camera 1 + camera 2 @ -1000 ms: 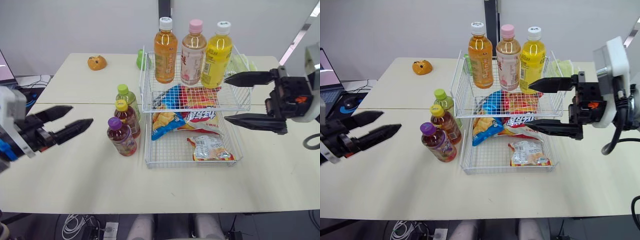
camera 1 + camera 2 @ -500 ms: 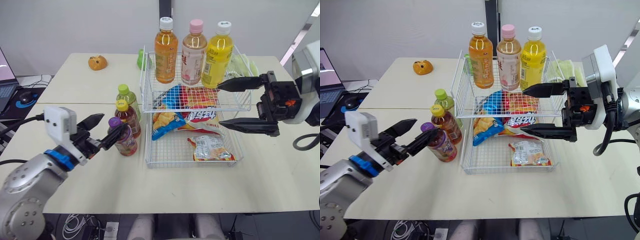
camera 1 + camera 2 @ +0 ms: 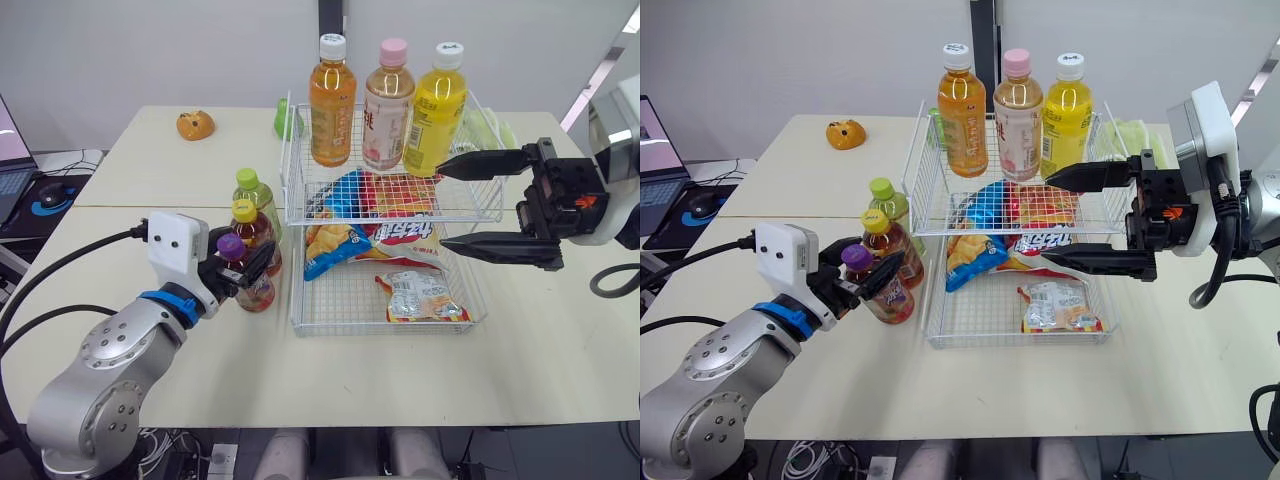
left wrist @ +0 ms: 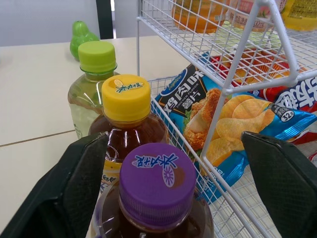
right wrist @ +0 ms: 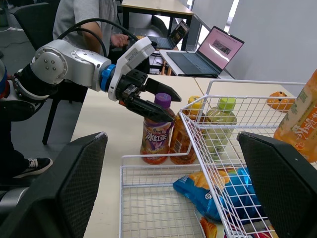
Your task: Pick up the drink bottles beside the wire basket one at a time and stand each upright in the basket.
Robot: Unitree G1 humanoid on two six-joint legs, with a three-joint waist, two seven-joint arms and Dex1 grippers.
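Left eye view: the left claw (image 3: 243, 262) has reached the purple-capped bottle (image 3: 252, 290)

One second ago the left arm waited at the left edge of the worktop (image 3: 150, 160), well apart from the bottles; now it has swung in, and its claw stands with one finger on each side of the purple cap; the fingers are spread wide and hold nothing. The left wrist view shows a gap between each finger and the cap, so I judge the grasp is prepared but not yet made; closing is the next need. The bottle stands upright on the worktop, just left of the wire basket (image 3: 390, 326), nearest of a row of three; the yellow-capped bottle (image 3: 252, 228) is just behind it and the green-capped bottle (image 3: 251, 192) is farther again. None of the three is in the basket yet. The right claw (image 3: 443, 205) has hardly moved; it hangs wide open and empty at the right side of the basket.

Hard to make out: the claw covers the purple bottle's neck in the eye views, so whether a finger touches lower down I cannot tell; the bottle's foot is cut off in the left wrist view; the yellow-capped bottle hides most of the green one. Three bottles (image 3: 385, 95) already fill the far part of the upper tier, and snack bags (image 3: 372, 232) lie on the lower one; how much free place stays for standing a bottle is not clear.
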